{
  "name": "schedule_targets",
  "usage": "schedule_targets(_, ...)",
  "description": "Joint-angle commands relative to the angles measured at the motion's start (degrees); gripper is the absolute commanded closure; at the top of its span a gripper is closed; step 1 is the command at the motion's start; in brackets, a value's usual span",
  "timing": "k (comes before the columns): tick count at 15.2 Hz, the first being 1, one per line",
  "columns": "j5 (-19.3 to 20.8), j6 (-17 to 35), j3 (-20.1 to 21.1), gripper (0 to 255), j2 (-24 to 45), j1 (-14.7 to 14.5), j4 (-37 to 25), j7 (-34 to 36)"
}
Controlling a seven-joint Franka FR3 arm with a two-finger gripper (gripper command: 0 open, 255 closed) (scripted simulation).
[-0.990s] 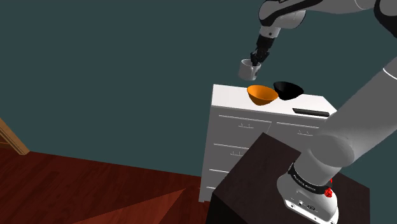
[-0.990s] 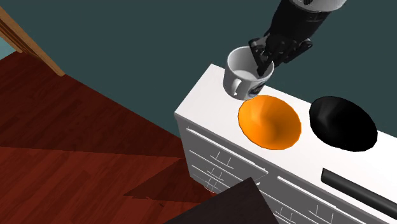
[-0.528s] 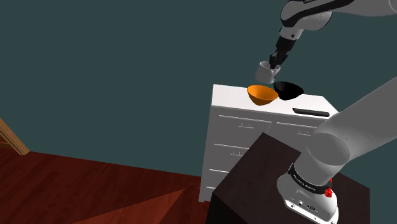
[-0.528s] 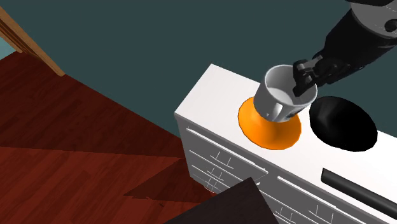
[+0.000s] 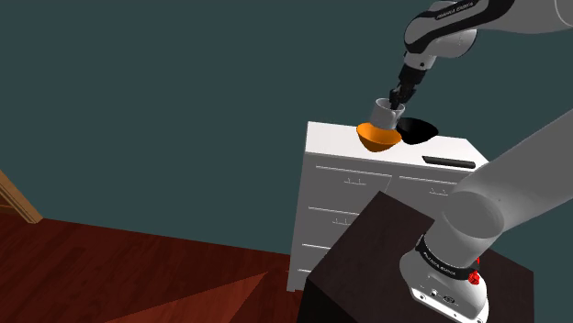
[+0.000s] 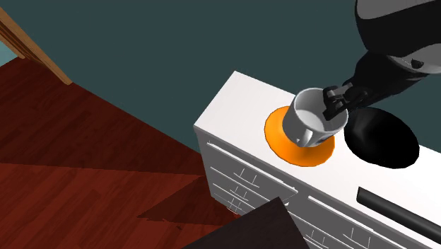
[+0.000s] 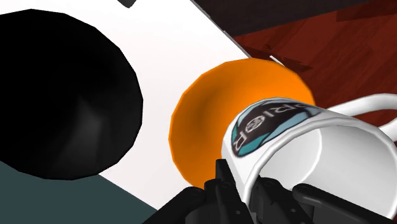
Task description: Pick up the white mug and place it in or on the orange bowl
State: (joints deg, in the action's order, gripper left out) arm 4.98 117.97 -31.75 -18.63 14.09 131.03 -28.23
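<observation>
Holds the white mug [image 6: 307, 122] clamped by its rim in the black gripper [image 6: 332, 106], tilted low over the orange bowl [image 6: 278, 138] on the white dresser [image 6: 233, 106]; probably the placing step, needs next a short lowering and release.

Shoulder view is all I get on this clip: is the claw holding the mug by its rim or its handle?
Observer: By the rim. In the wrist view the claw pinches the white mug's wall, one finger inside, one outside.
Operator: Where is the handle, then?
Observer: The second exterior view shows the handle on the side away from the claw, toward the drawer side of the white cabinet.
Operator: Any marking on the mug?
Observer: Yes, the wrist view shows a teal and black logo on its outside.
</observation>
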Motion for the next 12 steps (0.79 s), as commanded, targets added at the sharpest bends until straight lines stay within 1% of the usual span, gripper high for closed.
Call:
schedule_targets(1, -0.06, 1.63, -0.22, 255, 0.33, 0.0, 1.3, -0.17)
schedule_targets(7, -0.84, 6.79, -1.25, 255, 2.4, -0.25, 4.59, -1.22)
schedule_targets(12, -0.84, 6.79, -1.24, 255, 2.4, -0.25, 4.59, -1.22)
